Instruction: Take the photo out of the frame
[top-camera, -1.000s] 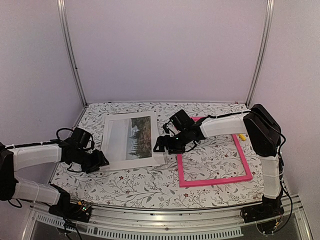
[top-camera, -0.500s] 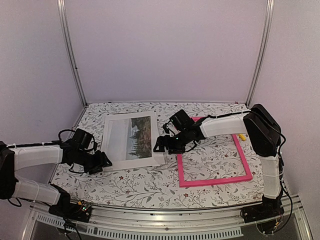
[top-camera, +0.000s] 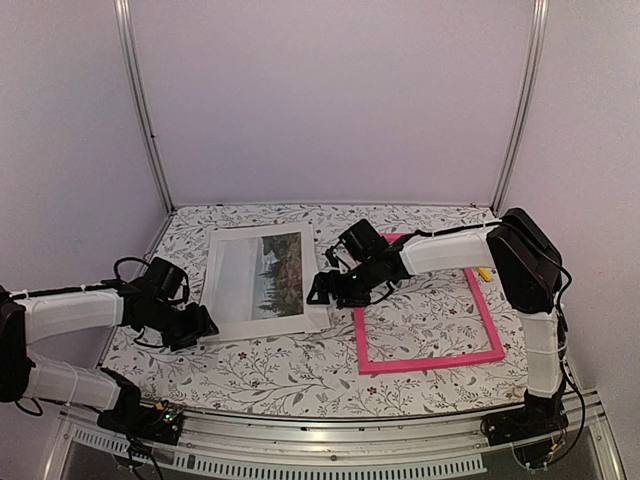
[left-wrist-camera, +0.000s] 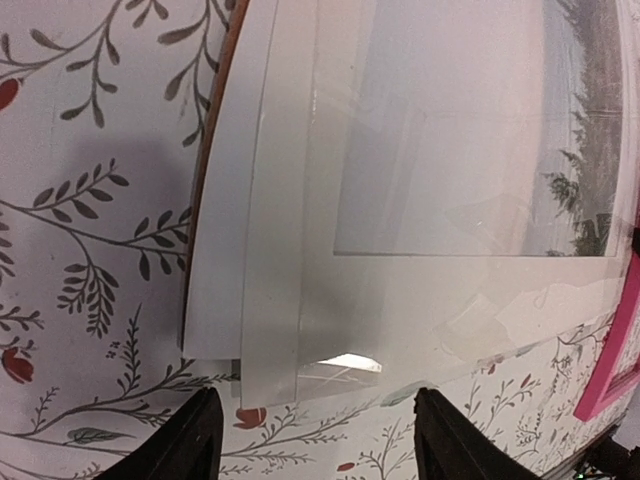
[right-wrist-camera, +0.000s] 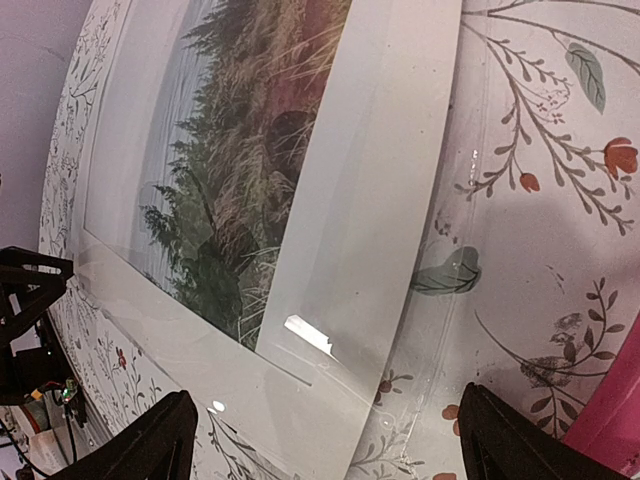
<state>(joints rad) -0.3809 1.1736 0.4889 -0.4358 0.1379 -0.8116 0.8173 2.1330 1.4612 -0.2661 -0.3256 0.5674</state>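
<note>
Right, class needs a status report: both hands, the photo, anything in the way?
Left hand open at photo's near-left corner. Right hand open at its right edge. Photo flat, outside frame. Clear sheet overlaps it.

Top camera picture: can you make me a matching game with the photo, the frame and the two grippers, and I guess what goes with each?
Things:
1. photo
2. frame
3. left gripper
4. right gripper

Clues:
A. bright pink, with no picture inside it
B. open, at the photo's right edge
C. lying flat, to the left of the frame
D. open, by the photo's near left corner

Pairs: 1-C, 2-A, 3-D, 4-B
</note>
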